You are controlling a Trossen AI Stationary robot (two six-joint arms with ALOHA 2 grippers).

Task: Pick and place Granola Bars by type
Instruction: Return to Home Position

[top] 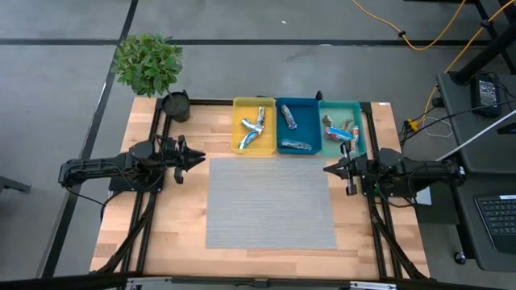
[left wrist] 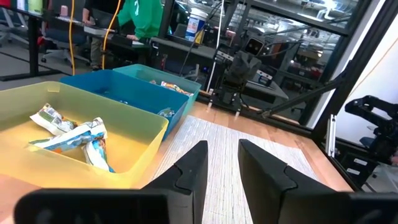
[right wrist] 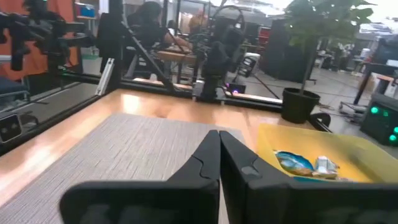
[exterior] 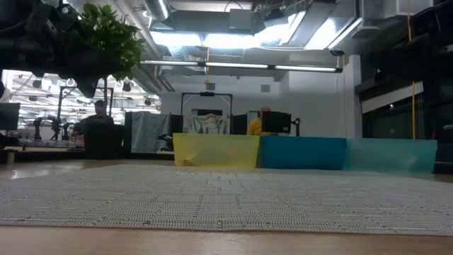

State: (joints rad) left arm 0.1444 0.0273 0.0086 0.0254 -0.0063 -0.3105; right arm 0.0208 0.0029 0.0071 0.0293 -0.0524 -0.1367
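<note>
1. From above, three bins sit side by side at the table's (top: 181, 242) far edge. They are a yellow bin (top: 242, 113), a blue bin (top: 302, 121) and a teal bin (top: 339, 107), each touching the next.
2. All the granola bars lie inside the bins. There is a crossed pile in the yellow bin (top: 254, 127), two apart in the blue bin (top: 289, 118) and a cluster in the teal bin (top: 339, 131). None lies on the grey mat (top: 270, 205) in the table's middle.
3. The left gripper (top: 193, 157) hangs at the mat's left edge and the right gripper (top: 329, 169) at its right edge. They point at each other and are well apart.
4. The high view does not show how the fingers stand, but the wrist views do. The left gripper (left wrist: 221, 165) has a narrow gap between its fingers and holds nothing. The right gripper (right wrist: 219, 155) has its fingers pressed together, also on nothing.
5. The low view shows the bins' front walls in yellow (exterior: 216, 151), blue (exterior: 303, 152) and teal (exterior: 391, 156). It shows no bars.
6. The left wrist view looks into the yellow bin at white-blue wrappers (left wrist: 68, 134).
7. A potted plant (top: 149, 63) stands at the far left corner, beside the yellow bin.
8. The low and wrist views show people at desks in the room beyond the table.
</note>
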